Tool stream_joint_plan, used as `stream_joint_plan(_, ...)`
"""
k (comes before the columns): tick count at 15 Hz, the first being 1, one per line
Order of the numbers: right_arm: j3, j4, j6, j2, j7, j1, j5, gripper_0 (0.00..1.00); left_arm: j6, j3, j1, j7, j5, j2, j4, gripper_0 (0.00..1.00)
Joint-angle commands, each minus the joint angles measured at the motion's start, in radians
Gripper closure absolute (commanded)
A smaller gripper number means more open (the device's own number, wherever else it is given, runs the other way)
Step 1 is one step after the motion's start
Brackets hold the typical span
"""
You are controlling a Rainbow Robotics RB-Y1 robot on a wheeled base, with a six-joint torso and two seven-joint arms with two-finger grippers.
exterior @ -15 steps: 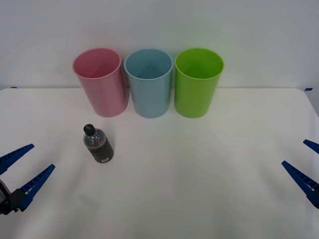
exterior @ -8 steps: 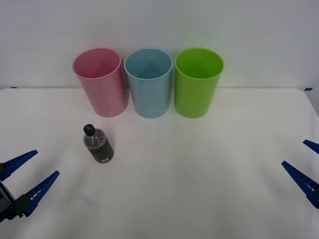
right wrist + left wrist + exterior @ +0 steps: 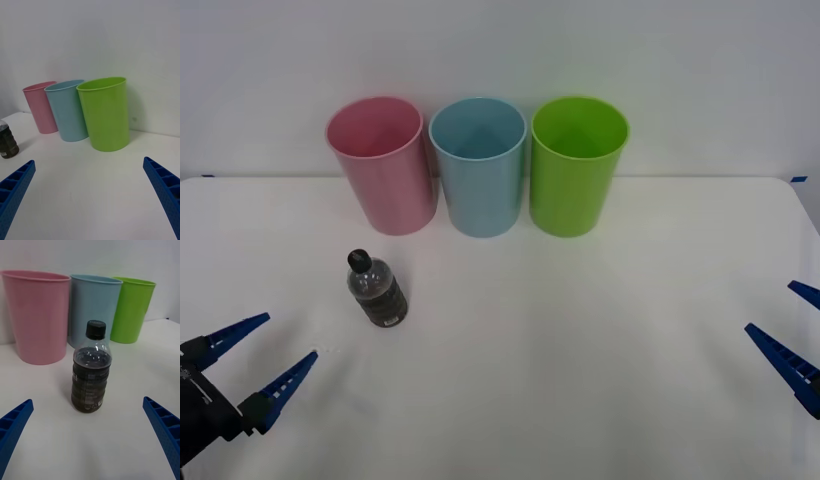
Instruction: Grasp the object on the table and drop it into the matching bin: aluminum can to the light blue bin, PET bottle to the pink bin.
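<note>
I see the PET bottle [image 3: 377,290] standing upright on the white tabletop [image 3: 580,330], left of the middle and well clear of every edge, its black cap [image 3: 96,329] screwed on and dark liquid filling most of the clear body. From my left wrist camera the bottle [image 3: 91,375] sits centred between the two blue fingers, with nothing touching it.

Behind it, along the far edge of the tabletop, three tall bins stand in a row, nearly touching one another: the pink bin [image 3: 382,165] towards the far left, the light blue bin [image 3: 479,166] in the middle, and the lime green bin [image 3: 576,165] to its right. The pink bin is the nearest of the three to the bottle, though still apart from it.

My left claw [image 3: 262,361] hangs over the near left corner of the tabletop, fingers spread wide and pointing towards the bottle, holding nothing. My right claw [image 3: 786,335] sits at the right edge of the tabletop, well away from the bottle, its fingers likewise parted and empty; through its wrist camera I see the green bin [image 3: 106,113] closest, and the bottle [image 3: 6,141] partly cut off at the side.
</note>
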Motion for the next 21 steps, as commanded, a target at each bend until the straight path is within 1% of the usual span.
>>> stream_joint_plan(1,0.0,0.0,0.0,0.0,0.0,0.0,0.0,0.0,0.036,-0.033,-0.002,-0.011,-0.002,-0.003,0.005,0.0)
stream_joint_plan(7,0.0,0.0,0.0,0.0,0.0,0.0,0.0,0.0,0.048,-0.081,-0.119,-0.055,-0.003,-0.003,0.138,0.0)
stream_joint_plan(9,0.0,0.0,0.0,0.0,0.0,0.0,0.0,0.0,0.056,-0.092,-0.142,-0.06,-0.031,-0.005,0.148,0.0)
stream_joint_plan(15,0.0,0.0,0.0,0.0,0.0,0.0,0.0,0.0,0.086,-0.083,-0.195,-0.072,-0.137,-0.11,0.148,0.0)
stream_joint_plan(18,0.0,0.0,0.0,0.0,0.0,0.0,0.0,0.0,0.1,-0.063,-0.224,-0.074,-0.206,-0.161,0.148,0.0)
stream_joint_plan(21,0.0,0.0,0.0,0.0,0.0,0.0,0.0,0.0,0.114,-0.058,-0.241,-0.074,-0.238,-0.179,0.148,0.0)
